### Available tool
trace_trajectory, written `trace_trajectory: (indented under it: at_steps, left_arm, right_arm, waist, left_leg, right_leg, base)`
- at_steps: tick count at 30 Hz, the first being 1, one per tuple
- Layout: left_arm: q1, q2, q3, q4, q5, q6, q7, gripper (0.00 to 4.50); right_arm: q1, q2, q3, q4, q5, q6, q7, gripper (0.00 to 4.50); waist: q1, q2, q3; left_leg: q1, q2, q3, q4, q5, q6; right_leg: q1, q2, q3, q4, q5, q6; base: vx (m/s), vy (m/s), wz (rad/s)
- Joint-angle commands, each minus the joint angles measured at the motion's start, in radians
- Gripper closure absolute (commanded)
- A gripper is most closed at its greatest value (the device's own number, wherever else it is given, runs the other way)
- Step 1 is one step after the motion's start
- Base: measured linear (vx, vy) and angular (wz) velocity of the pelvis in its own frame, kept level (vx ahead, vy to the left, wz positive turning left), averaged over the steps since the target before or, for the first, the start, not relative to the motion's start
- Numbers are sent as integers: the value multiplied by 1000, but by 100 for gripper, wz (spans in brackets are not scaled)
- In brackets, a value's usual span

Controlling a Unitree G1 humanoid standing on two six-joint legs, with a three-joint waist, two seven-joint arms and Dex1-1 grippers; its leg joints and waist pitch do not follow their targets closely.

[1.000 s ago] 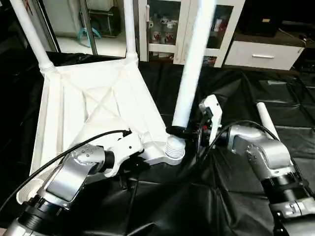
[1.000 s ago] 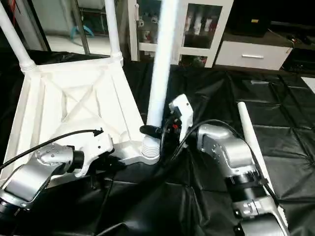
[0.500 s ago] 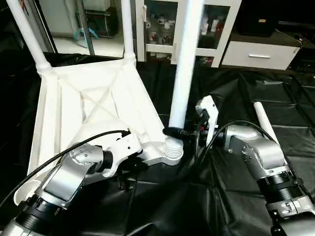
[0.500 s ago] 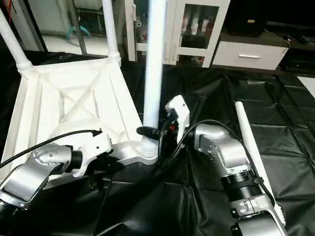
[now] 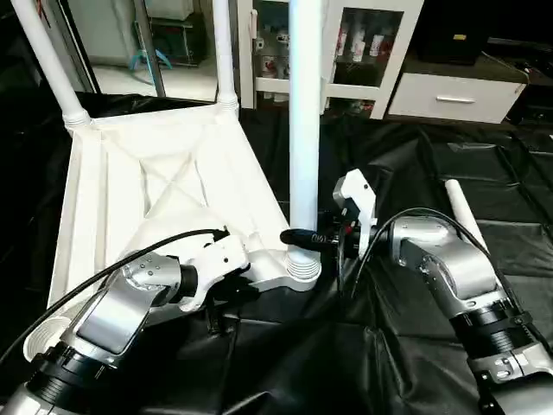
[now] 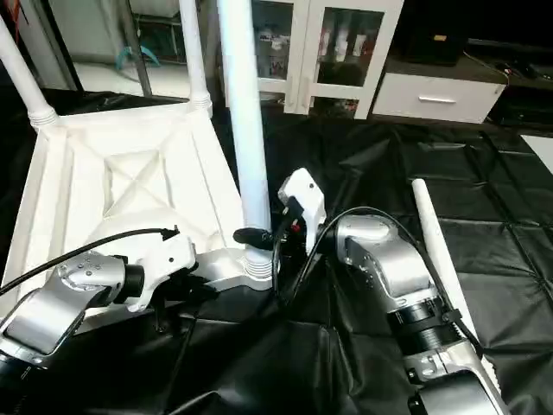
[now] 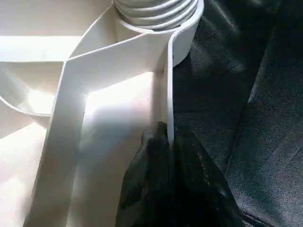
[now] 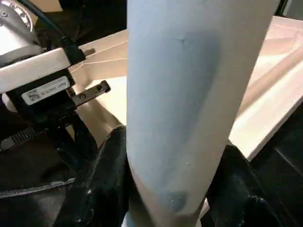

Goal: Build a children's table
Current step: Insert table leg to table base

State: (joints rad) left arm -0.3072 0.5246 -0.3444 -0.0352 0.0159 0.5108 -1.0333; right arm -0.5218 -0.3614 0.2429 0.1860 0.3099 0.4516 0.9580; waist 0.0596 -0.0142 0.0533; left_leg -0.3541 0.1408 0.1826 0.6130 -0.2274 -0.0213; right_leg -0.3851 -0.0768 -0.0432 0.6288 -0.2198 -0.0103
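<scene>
While three legs stand socketed and one spare leg lies aside, left hand pinches the tabletop rim, right hand clamps a leg.

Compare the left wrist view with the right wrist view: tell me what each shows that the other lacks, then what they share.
Left wrist view: the left gripper shut on the table top's thin rim, with the ribbed corner socket beyond. Right wrist view: the right gripper with a black finger on each side of the upright leg, plus the left wrist's camera block. Both: white table top, black sheet.
</scene>
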Motion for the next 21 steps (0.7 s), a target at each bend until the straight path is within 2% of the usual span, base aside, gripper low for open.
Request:
trace_trajectory:
  at_steps: [1,5,10,15,21]
  left_arm:
    - [1,-15,-40,-20,-36,-17,-36,450]
    - [0,-16,-39,-18,-36,-16,-34,450]
    - [0,-15,-38,-18,-34,-16,-33,450]
    - [-4,-14,-38,-15,-31,-15,-31,450]
    - [-6,-11,-35,-8,-31,-16,-29,450]
  right_arm:
    - [22,-12,45,6,-38,-1,7,265]
    - [35,-11,47,9,-51,-17,9,265]
    - [42,-9,44,15,-53,-24,5,265]
    - [51,14,-5,37,-34,-25,-31,265]
    - [65,42,-74,79,2,-8,-84,265]
  waist:
    - [2,-3,-60]
    - [1,-3,-60]
    - [1,-3,-60]
    - [0,-4,-61]
    - [0,-2,-59]
  left_leg:
    - [7,87,-32,-73,-11,71]
    - [8,87,-32,-74,-17,70]
    - [10,88,-33,-76,-46,53]
    - [9,87,-33,-76,-40,56]
    - [11,88,-35,-80,-79,33]
  right_leg:
    - [44,-83,50,-53,33,-297]
    - [43,-82,50,-54,34,-297]
    - [43,-82,50,-56,11,-293]
    - [44,-83,51,-55,35,-298]
    - [43,-82,51,-59,-6,-292]
  base:
    - [0,0,0]
    - [0,0,0]
    - [0,0,0]
    - [0,0,0]
    - [0,0,0]
